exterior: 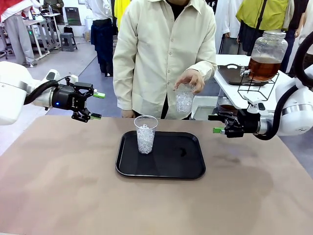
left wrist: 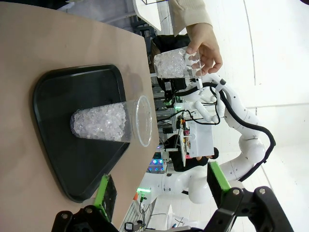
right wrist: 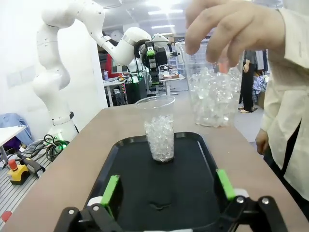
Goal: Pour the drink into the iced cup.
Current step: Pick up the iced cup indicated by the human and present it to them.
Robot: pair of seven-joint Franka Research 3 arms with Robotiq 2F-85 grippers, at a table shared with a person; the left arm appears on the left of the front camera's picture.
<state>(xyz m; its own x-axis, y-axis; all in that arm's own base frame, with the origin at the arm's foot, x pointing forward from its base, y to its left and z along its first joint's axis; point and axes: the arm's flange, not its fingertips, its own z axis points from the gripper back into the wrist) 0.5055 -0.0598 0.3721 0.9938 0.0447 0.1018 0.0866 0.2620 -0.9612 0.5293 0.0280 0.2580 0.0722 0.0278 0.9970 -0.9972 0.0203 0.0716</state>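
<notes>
A clear plastic cup of ice (exterior: 145,134) (left wrist: 104,122) (right wrist: 159,135) stands upright at the back left of a black tray (exterior: 190,166) (left wrist: 58,87) (right wrist: 193,193). Above the tray's far edge the person's hand (exterior: 190,78) holds a second iced cup (exterior: 184,98) (left wrist: 176,63) (right wrist: 212,96). The drink, an amber liquid, fills the lower part of a large glass jar (exterior: 263,68) on a side table at the back right. My left gripper (exterior: 97,105) (left wrist: 159,186) hovers open to the left of the tray. My right gripper (exterior: 215,123) (right wrist: 167,186) hovers open to its right. Both are empty.
The jar rests on a black wire stand (exterior: 259,88) on the white side table (exterior: 230,61), beside a dark tray (exterior: 230,73). The person stands at the table's far edge, straight behind the tray. Bare brown tabletop (exterior: 58,186) lies around the tray.
</notes>
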